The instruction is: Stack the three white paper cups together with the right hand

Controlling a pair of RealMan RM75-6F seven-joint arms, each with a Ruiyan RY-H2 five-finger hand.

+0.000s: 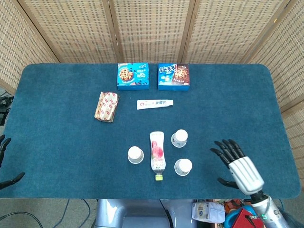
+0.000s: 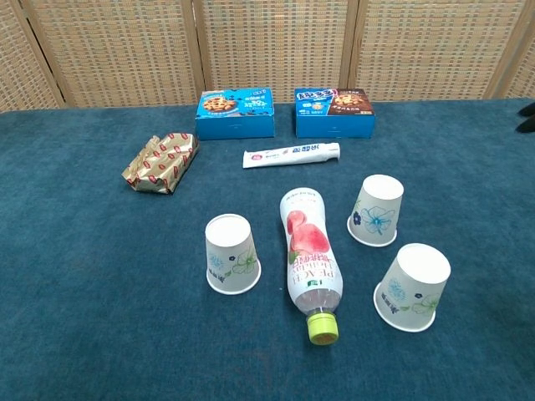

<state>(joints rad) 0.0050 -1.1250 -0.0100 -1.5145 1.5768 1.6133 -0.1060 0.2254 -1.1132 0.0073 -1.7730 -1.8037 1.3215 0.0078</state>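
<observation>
Three white paper cups with floral prints stand upside down on the blue table. One cup is left of a lying bottle, another cup is right of it, and the third cup is nearest the front edge. My right hand hovers open with fingers spread, to the right of the front cup and apart from it; only its dark fingertips show at the chest view's right edge. My left hand shows only as dark fingertips at the left edge.
A peach drink bottle lies between the cups, cap toward me. Behind are a toothpaste tube, a gold-red wrapped packet, and two cookie boxes. Wicker screens stand behind the table.
</observation>
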